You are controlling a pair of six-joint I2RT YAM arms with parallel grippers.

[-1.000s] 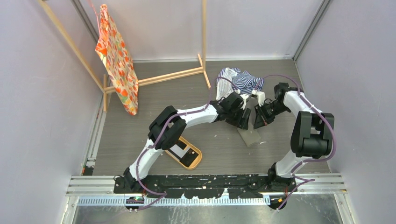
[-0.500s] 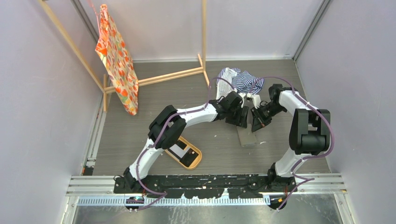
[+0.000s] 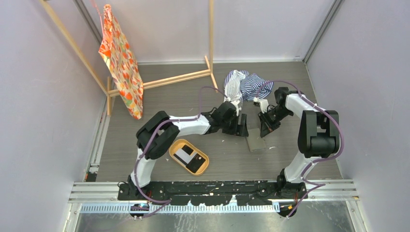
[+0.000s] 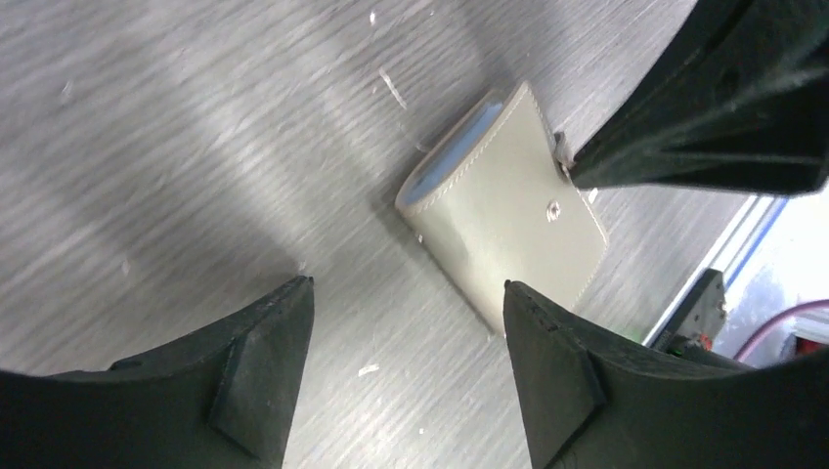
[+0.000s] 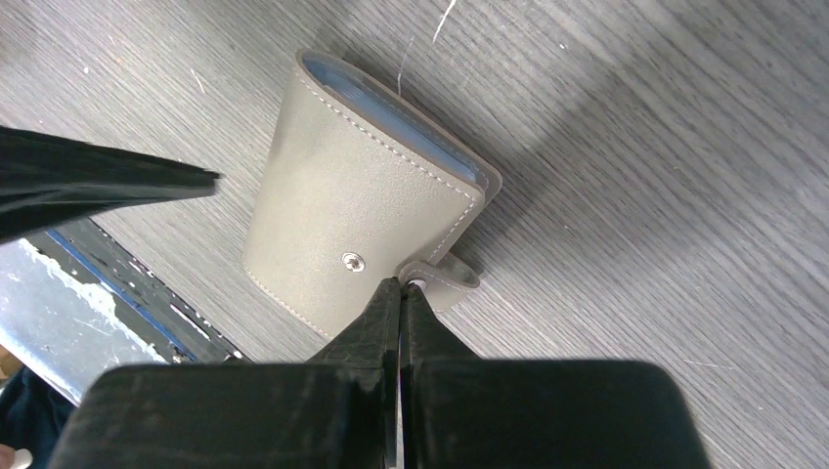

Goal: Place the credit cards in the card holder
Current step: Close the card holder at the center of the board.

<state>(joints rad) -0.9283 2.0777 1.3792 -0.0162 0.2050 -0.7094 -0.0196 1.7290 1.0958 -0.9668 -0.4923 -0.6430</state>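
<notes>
1. Card holder [image 3: 255, 142] is lying folded flat on the bench [image 3: 145, 116], right of centre. Its grey outer face is up and its paler blue lining is peeking out along one edge.
2. Right end effector [image 5: 401, 285] is pointing down at the holder with its fingers pressed together. The tips are sitting right at the little strap tab beside the snap stud; whether the tab is pinched between them, I cannot tell.
3. Left end effector [image 4: 403, 298] is hovering just left of the holder, fingers standing well apart and gripping nothing.
4. Credit cards [image 3: 183, 154] are lying in the oval orange tray [image 3: 170, 153], on the near left and well apart from the holder. One white and one black are showing.
5. Striped cloth [image 3: 246, 83] is sitting crumpled on the far side, just beyond both end effectors.
</notes>
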